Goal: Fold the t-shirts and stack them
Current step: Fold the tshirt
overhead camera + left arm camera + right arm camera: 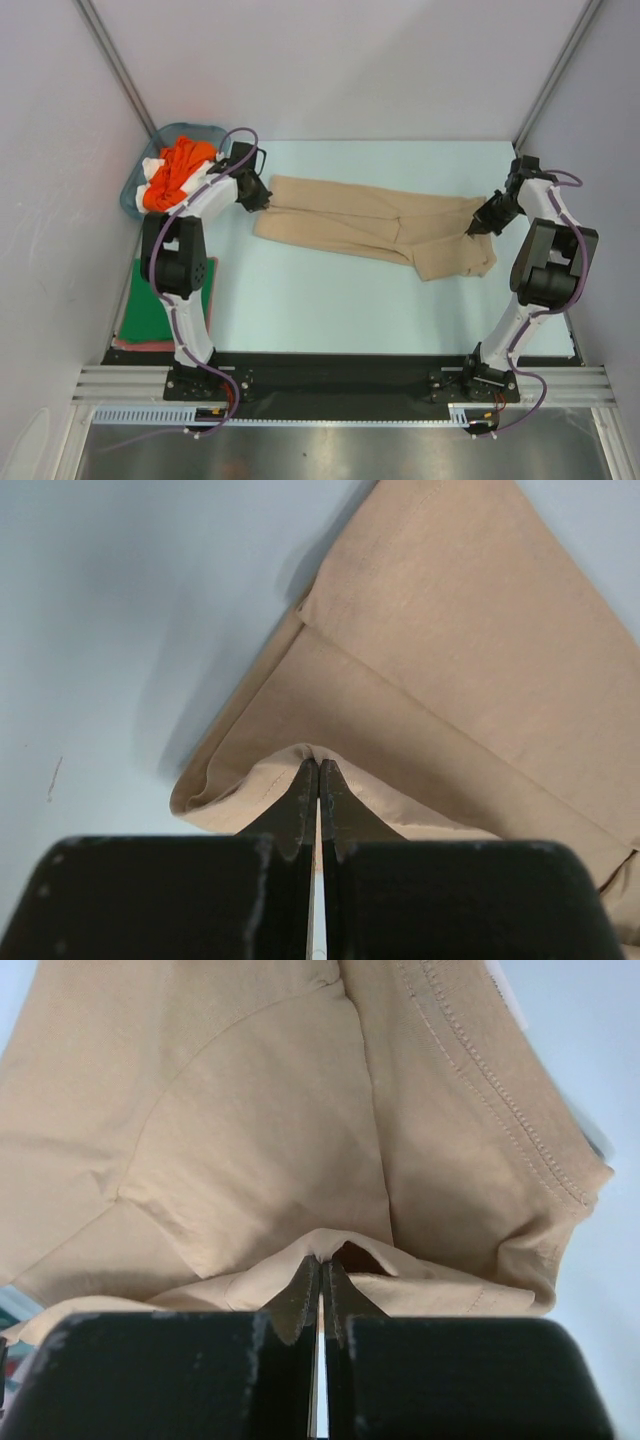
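**Both grippers pinched on the tan shirt, mid-fold**

Left gripper (318, 767): fingers clamped on a ridge of cloth at the shirt's left end, toward the desk's (330, 300) far left corner. Right gripper (322, 1260): likewise closed on cloth beside a sleeve seam, near the right edge.

Tan shirt (370, 225) lies as a long narrow band across the far half. It is held at both ends, probably to lift it taut for the next fold.

Wrist views confirm cloth between the fingers. Only the overhead view shows the orange shirt (175, 170) in the basket (190, 126) and the green shirt (150, 305) folded at the near left.
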`<act>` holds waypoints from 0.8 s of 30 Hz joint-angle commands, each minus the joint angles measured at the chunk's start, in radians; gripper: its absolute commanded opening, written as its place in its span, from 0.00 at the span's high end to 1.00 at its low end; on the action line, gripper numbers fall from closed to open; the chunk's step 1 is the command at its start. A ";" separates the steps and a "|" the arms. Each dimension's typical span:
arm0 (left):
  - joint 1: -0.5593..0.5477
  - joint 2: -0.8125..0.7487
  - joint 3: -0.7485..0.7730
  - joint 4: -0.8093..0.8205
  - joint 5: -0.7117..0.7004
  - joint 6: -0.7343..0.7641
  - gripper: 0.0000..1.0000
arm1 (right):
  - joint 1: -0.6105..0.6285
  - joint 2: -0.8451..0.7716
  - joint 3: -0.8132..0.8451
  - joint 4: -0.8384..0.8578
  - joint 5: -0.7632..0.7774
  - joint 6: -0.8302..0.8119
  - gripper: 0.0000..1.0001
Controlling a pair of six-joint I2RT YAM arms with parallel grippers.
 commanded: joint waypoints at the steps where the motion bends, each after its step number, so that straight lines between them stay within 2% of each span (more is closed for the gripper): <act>1: 0.006 0.017 0.057 0.003 -0.007 -0.009 1.00 | -0.023 0.008 0.042 -0.020 -0.064 -0.031 1.00; 13: 0.023 0.027 0.069 -0.002 -0.042 -0.018 1.00 | -0.057 0.031 0.058 0.047 -0.196 -0.004 1.00; 24: 0.028 0.041 0.067 0.004 -0.024 -0.060 1.00 | -0.053 0.130 0.160 0.015 -0.213 -0.044 1.00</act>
